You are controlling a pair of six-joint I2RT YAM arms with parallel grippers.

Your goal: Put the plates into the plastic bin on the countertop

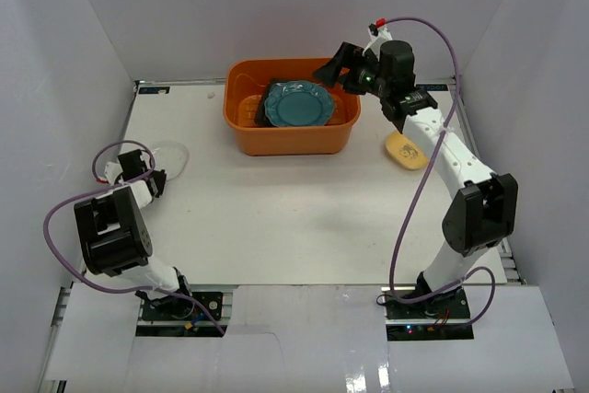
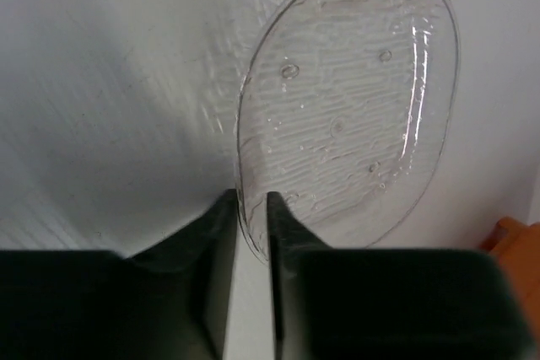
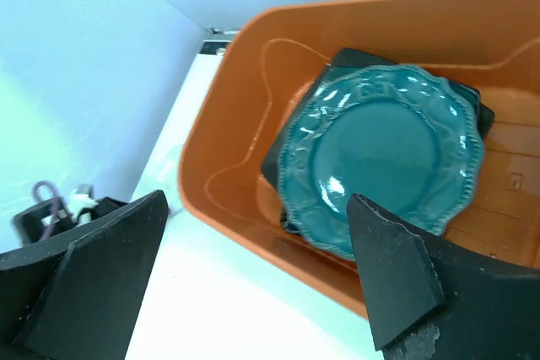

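Clear plate — rim inside the left claw

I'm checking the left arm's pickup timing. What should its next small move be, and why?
Probably close the left pincer firmly, then lift a little. Its jaws straddle the near rim of the small clear textured plate, which lies on the white countertop, with only a narrow gap between them. Whether they grip yet is unclear. The large orange plastic bin waits off to the right.

scalloped plate in bin | oval plate right of bin | ribbed plate far left
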